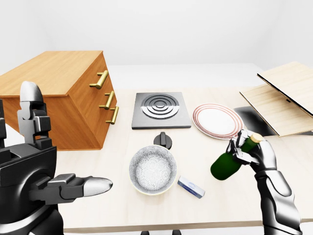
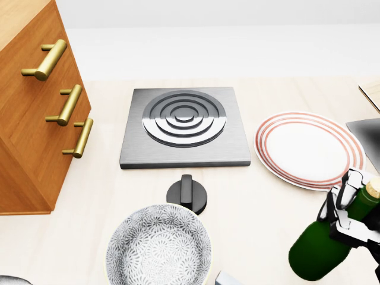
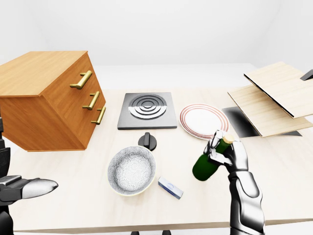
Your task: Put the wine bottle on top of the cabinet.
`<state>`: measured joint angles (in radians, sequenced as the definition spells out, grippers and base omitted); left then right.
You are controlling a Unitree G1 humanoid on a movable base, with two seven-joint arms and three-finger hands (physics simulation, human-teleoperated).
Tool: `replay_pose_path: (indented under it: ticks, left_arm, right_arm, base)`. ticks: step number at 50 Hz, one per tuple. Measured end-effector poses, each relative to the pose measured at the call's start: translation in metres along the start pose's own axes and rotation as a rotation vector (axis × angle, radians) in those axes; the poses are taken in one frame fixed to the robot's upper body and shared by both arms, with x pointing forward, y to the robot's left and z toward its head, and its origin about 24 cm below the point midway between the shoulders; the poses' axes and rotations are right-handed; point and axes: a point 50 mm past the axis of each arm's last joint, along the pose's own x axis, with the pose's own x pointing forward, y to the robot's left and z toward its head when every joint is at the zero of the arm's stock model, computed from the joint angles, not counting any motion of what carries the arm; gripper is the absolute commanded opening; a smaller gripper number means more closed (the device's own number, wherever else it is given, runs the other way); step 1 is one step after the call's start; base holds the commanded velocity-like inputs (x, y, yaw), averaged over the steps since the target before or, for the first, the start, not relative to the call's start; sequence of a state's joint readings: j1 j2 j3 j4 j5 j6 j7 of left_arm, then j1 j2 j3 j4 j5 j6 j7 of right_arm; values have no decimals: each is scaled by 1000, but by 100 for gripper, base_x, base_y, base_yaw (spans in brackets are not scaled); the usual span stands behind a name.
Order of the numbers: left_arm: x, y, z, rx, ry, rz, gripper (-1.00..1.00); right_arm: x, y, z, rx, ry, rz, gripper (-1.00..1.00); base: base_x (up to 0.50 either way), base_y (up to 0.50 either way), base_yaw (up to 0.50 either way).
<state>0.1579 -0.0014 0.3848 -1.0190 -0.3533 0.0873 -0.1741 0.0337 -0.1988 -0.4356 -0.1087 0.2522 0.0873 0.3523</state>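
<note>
The green wine bottle (image 1: 226, 166) with a cork leans to the right over the table's right part, near the bottom of the head view. My right hand (image 1: 246, 148) is shut round its neck just under the cork; the fingers (image 2: 347, 209) wrap the glass. I cannot tell whether its base touches the table. The wooden cabinet (image 1: 57, 100) with three brass handles stands at the far left, its flat top (image 1: 54, 71) bare. My left hand (image 1: 78, 186) hovers open at the lower left, fingers stretched out, well away from the bottle.
Between cabinet and bottle lie a grey hob plate (image 1: 160, 108), a black knob (image 1: 163, 140), a patterned bowl (image 1: 152, 169) and a small blue-white box (image 1: 190, 187). A red-rimmed plate (image 1: 217, 120) sits above the bottle. Wooden boards (image 1: 281, 100) lean at the right.
</note>
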Motion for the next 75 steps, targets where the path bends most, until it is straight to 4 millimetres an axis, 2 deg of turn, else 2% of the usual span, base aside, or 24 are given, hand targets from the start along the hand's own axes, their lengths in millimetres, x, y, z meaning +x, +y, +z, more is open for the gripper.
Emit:
replay_pose_path:
  ticks: [8,17,21,25,29,32,37,41,47,57,65,75]
  left_arm:
    - [2,0,3,-3,-20,2,100]
    - [5,-1,6,-3,-46,2,100]
    - [6,0,8,-2,-56,4,100]
    - [6,0,9,-2,-63,6,100]
    - [6,0,10,-3,-68,7,100]
    - [7,1,11,-5,-71,9,100]
    - [7,2,12,-9,-77,13,100]
    - [7,2,12,-9,-78,14,100]
    - [8,3,12,-8,-83,17,100]
    - [9,3,14,-9,-93,21,100]
    - [9,4,15,-9,-100,24,100]
    - [10,5,16,-9,-106,27,100]
  right_arm:
    - [-6,3,4,-20,-14,18,-100]
    - [-14,14,39,-77,-159,51,-100]
    - [-21,18,68,-121,-282,61,-100]
    - [-34,18,117,-163,-504,40,-100]
    - [-53,13,165,-99,-730,7,-100]
    - [-65,14,194,-25,-847,11,-100]
    - [-79,20,227,129,-956,71,-100]
    - [-81,27,245,228,-981,128,-100]
    - [-72,36,264,330,-964,209,-100]
    - [-49,53,285,401,-974,306,-100]
    - [-35,68,297,375,-1064,369,-100]
    - [-27,90,306,310,-1195,427,-100]
  base:
    - [0,0,0]
    - [0,0,0]
    - [0,0,0]
    - [0,0,0]
    - [0,0,0]
    - [0,0,0]
    - [0,0,0]
    - [0,0,0]
    - [0,0,0]
    - [0,0,0]
    - [0,0,0]
    - [0,0,0]
